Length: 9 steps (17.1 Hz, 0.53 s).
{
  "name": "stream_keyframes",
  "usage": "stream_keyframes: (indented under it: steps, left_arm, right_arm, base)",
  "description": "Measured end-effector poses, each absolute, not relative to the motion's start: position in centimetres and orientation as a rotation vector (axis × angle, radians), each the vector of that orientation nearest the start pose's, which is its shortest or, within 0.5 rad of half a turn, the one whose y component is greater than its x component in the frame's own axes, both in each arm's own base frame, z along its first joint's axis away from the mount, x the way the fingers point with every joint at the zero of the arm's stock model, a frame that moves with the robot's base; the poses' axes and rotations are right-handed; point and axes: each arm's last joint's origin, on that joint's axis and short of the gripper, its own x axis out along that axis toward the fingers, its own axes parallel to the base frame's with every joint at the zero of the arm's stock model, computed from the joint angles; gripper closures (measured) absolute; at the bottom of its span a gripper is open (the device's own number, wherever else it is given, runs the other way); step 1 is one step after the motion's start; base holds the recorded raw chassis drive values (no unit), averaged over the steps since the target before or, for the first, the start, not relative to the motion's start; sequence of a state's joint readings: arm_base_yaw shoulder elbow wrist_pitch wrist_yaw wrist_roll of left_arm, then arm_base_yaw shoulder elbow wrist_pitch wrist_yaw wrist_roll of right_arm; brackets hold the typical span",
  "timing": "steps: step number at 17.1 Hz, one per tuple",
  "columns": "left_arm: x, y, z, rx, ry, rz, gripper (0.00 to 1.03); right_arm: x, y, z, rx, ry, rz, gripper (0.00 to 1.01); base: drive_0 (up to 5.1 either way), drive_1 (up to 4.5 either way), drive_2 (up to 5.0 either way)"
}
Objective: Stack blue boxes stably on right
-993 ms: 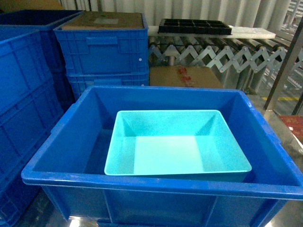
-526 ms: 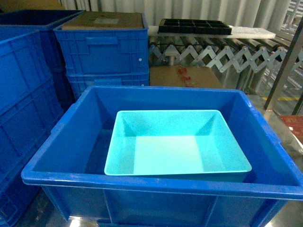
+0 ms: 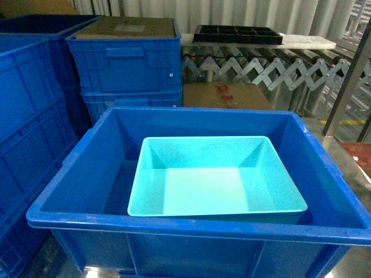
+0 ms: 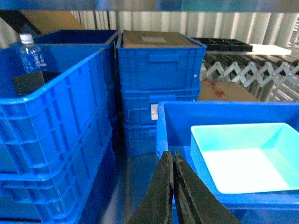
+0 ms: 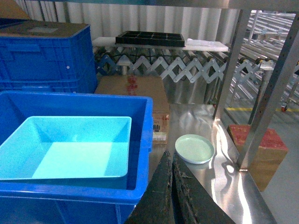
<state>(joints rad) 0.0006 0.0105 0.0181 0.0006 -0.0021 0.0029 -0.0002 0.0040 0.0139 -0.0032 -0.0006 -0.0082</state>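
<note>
While both the left gripper [image 4: 173, 158] and right gripper [image 5: 171, 161] sit pressed closed and empty, you'll find the light turquoise smooth plastic tub [image 3: 215, 176] ahead between them inside the large dark blue crate [image 3: 69, 168]; probably light, slick, so pinch its rim.

A shiny steel table [image 5: 205, 182] carries the large dark blue crate [image 5: 135, 140] at its left; a cardboard box [image 5: 140, 91] lies behind the crate, and a pale green round dish [image 5: 195, 149] rests just right of it
</note>
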Motion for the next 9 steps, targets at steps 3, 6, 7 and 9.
stream_keyframes:
  steps: [3,6,7,9]
  left_arm:
    - [9.74,0.01,16.75,0.002,-0.001,0.002,1.01]
    - [9.74,0.01,16.76,0.001,-0.001,0.001,0.76]
    - [9.74,0.01,16.76,0.001,-0.001,0.001,0.61]
    - [9.74,0.01,16.76,0.001,-0.001,0.001,0.36]
  right_arm:
    - [9.71,0.00,16.76,-0.008,-0.006,0.000,0.99]
    - [9.71,0.00,16.76,-0.008,-0.006,0.000,0.73]
    - [9.71,0.00,16.76,-0.008,-0.006,0.000,0.58]
    - [9.71,0.00,16.76,-0.008,-0.006,0.000,0.33]
  base:
    - [0.0,0.00,0.0]
    - [0.0,0.00,0.0]
    - [0.0,0.00,0.0]
    - [0.0,0.00,0.0]
